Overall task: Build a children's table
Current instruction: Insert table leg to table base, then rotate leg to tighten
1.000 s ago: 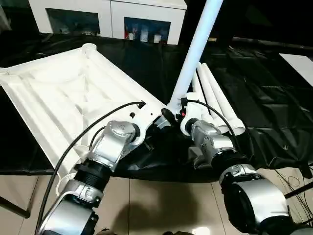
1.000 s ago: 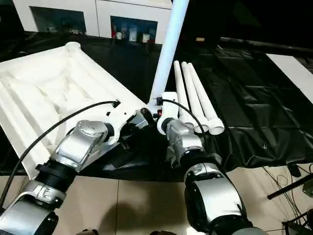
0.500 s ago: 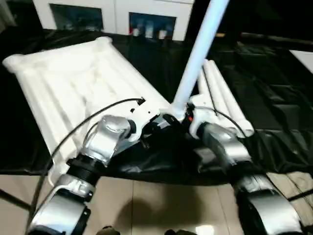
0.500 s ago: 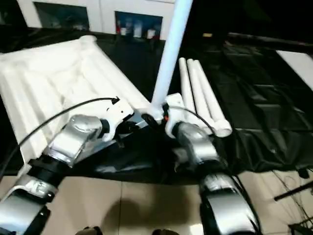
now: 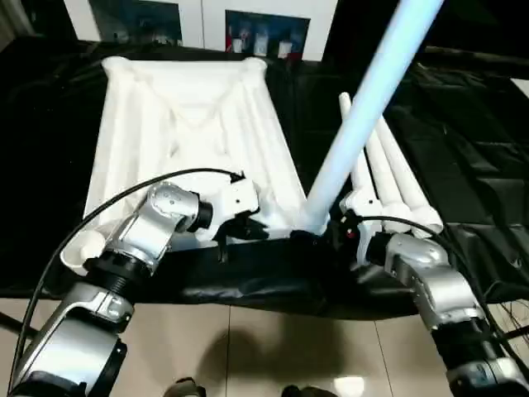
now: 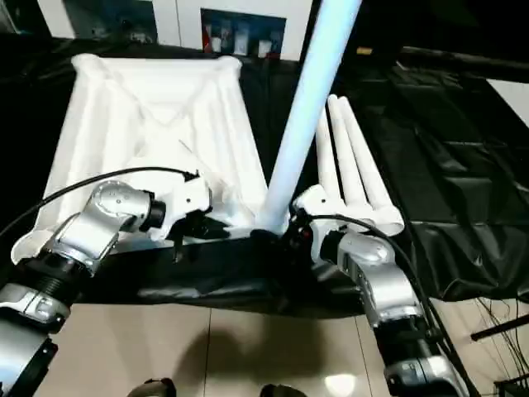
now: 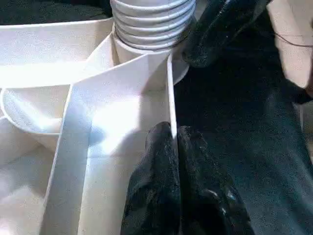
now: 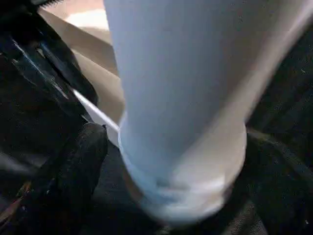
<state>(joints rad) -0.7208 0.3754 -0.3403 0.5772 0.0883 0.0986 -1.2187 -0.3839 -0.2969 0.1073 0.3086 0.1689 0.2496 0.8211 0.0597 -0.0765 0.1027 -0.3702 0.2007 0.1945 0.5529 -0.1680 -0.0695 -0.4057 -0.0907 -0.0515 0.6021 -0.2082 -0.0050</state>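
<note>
White ribbed tabletop [image 5: 186, 124], rim pinched by left hand [image 7: 176, 142]; right hand [image 8: 166, 161] spread around smooth tube leg [image 5: 364, 107].

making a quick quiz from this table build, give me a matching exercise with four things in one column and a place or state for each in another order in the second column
Things:
1. pale-blue round tube leg
2. three white round tube legs
3. left gripper
4. white ribbed plastic tabletop

Places or states:
A. lying side by side on the black sheet
B. shut on the tabletop's rim wall
C. standing tilted in a near corner socket
D. lying underside up, ribs showing

Pairs: 1-C, 2-A, 3-B, 4-D
</note>
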